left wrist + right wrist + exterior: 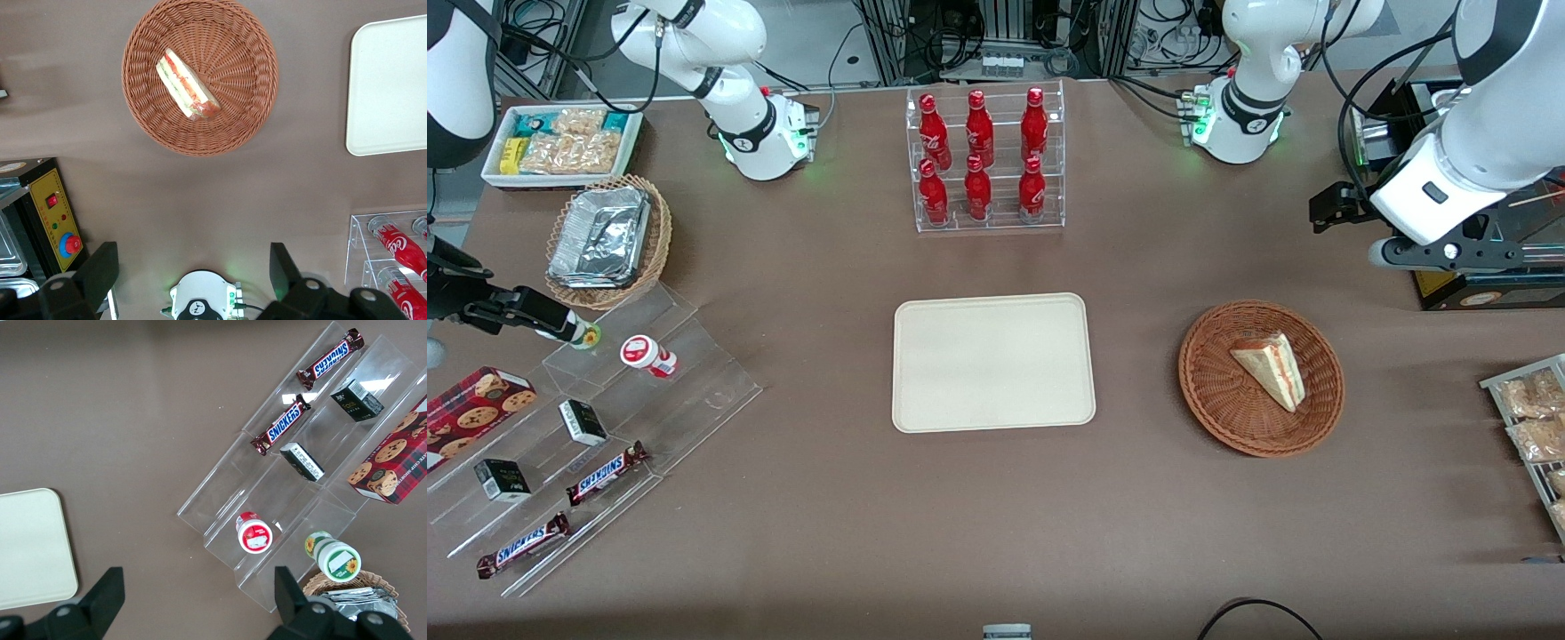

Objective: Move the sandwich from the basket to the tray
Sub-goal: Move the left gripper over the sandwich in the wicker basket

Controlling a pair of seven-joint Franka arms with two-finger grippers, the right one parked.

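The sandwich (1272,366), a white bread wedge with red and green filling, lies in the round reddish-brown wicker basket (1209,391). The cream tray (993,362) lies bare on the brown table, beside the basket toward the parked arm's end. My left gripper (1325,209) hangs high above the table, farther from the front camera than the basket and toward the working arm's end. The left wrist view shows its two dark fingers wide apart and empty (192,267), with the sandwich (187,85), the basket (240,100) and part of the tray (393,80) below.
A clear rack of red bottles (985,160) stands farther from the front camera than the tray. A black box with a yellow panel (50,217) sits under the working arm. Snack packets (1534,418) lie at the working arm's table end. A clear stepped shelf with candy bars (596,427) is at the parked arm's end.
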